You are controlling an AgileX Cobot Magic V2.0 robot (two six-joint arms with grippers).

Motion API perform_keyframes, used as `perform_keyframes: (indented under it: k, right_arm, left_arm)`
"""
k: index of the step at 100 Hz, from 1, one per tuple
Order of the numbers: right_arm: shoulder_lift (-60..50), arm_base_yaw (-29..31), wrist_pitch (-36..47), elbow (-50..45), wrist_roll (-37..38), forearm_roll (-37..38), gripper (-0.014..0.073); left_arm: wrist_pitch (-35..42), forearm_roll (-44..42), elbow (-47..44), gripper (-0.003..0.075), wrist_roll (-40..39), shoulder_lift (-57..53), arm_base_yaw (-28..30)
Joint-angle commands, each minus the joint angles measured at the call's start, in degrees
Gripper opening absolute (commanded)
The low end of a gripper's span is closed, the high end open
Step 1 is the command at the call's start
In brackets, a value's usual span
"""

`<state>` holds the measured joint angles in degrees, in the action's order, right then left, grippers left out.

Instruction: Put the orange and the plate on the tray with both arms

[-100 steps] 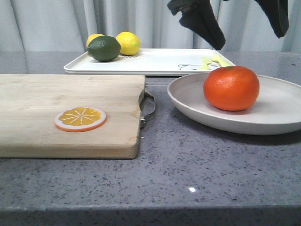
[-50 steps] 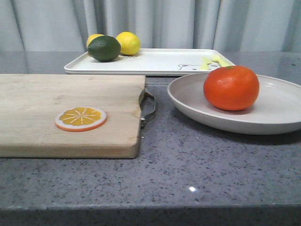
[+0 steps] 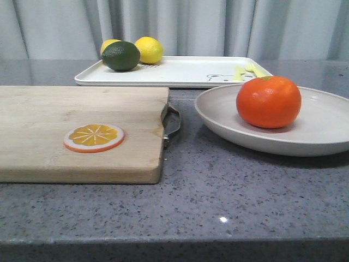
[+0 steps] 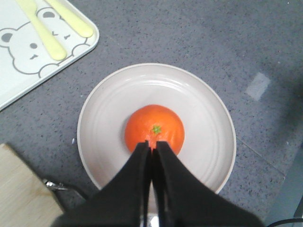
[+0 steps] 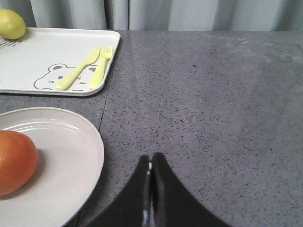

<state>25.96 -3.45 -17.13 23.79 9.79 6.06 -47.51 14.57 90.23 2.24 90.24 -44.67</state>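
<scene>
Wooden cutting board [image 3: 82,131] on my left carries the flat orange slice [image 3: 93,137]. Beyond it the white tray [image 3: 180,73] waits, its middle bare. Rightward, the glossy orange [image 3: 268,102] sits in the off-white plate [image 3: 322,128], both off the tray. My left gripper [image 4: 152,144] hangs above the orange, jaws pressed together; my right gripper [image 5: 151,158] likewise, holding nothing.

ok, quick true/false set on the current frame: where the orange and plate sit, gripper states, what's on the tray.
1. The orange sits on the plate. True.
2. The plate is on the tray. False: it rests on the counter, in front of the tray.
3. Both grippers are open. False: the left gripper and right gripper are both shut and empty.
4. The orange slice lies on the cutting board. True.
5. The tray holds a yellow fork and spoon. True.
</scene>
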Motion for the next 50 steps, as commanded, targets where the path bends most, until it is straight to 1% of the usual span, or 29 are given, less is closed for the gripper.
perform_keyframes:
  k: [1,19,33,50]
  right_arm:
    - [0.7,0.5,3.2,2.3,-0.2,0.3,-0.0064]
    - [1.2,0.5,0.0,2.5,-0.2,0.3,-0.0046]
    - [3.3,0.5,-3.9,4.6,-0.2,0.3,0.0024]
    - [6.5,0.0,-7.1,8.5,-0.2,0.3,0.0106]
  left_arm:
    - [6.7,0.3,-3.6,-0.0020,0.3,-6.2,0.0]
    - [14.6,-1.7,-16.1,-0.0020,1.5,-14.6,0.0]
    - [20.5,-1.7,-25.1,-0.0020,1.5,-21.5,0.0]
    - [23.5,-2.9,-33.2,-0.0020,1.5,-29.6,0.0]
